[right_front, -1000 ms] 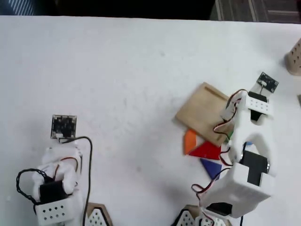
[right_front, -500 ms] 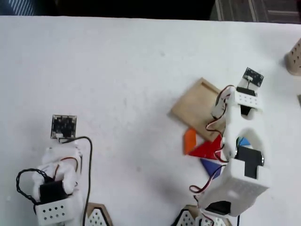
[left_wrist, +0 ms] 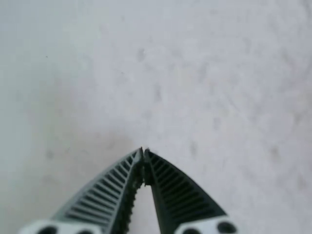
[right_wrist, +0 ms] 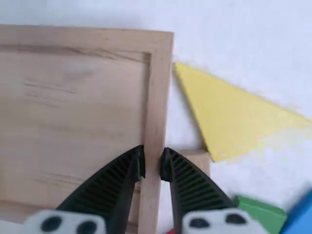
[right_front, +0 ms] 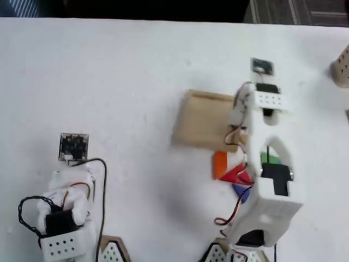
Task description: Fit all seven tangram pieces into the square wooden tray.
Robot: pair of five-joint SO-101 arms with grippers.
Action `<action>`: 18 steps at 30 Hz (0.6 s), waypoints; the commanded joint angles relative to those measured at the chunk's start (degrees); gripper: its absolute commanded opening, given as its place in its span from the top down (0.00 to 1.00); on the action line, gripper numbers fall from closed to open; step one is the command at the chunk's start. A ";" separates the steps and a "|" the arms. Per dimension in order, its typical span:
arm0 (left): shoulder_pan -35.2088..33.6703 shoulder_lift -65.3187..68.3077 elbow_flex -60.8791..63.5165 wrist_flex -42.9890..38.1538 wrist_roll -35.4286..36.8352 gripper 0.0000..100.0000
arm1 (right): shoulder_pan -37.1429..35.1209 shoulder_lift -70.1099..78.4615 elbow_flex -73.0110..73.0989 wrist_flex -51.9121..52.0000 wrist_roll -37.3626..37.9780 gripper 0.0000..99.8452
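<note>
The square wooden tray (right_front: 203, 119) lies right of the table's centre, its floor bare wood. In the right wrist view my right gripper (right_wrist: 152, 163) is shut on the tray's rim (right_wrist: 155, 112), one finger inside the wall and one outside. A yellow triangle (right_wrist: 229, 122) lies just outside that rim, with a green piece (right_wrist: 261, 212) and a blue one (right_wrist: 303, 214) closer to the arm. From above, orange (right_front: 220, 164), red (right_front: 235, 174), blue (right_front: 242, 192) and green (right_front: 270, 158) pieces sit beside and partly under the right arm (right_front: 267, 101). My left gripper (left_wrist: 144, 153) is shut over bare table.
The left arm (right_front: 64, 215) rests at the near left corner, far from the tray. A pale perforated object (right_front: 342, 68) stands at the right edge. White tabletop (right_front: 109, 82) stretches wide to the left of the tray and beyond it.
The right arm has swung left, dragging the tray with it; the tray has slid left and turned nearly square to the table edges. The left arm has not moved.
</note>
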 commanded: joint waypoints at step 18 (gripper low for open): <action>-3.74 -0.40 1.05 -5.89 0.18 0.98 | -18.95 -0.66 -5.80 4.62 -21.54 0.98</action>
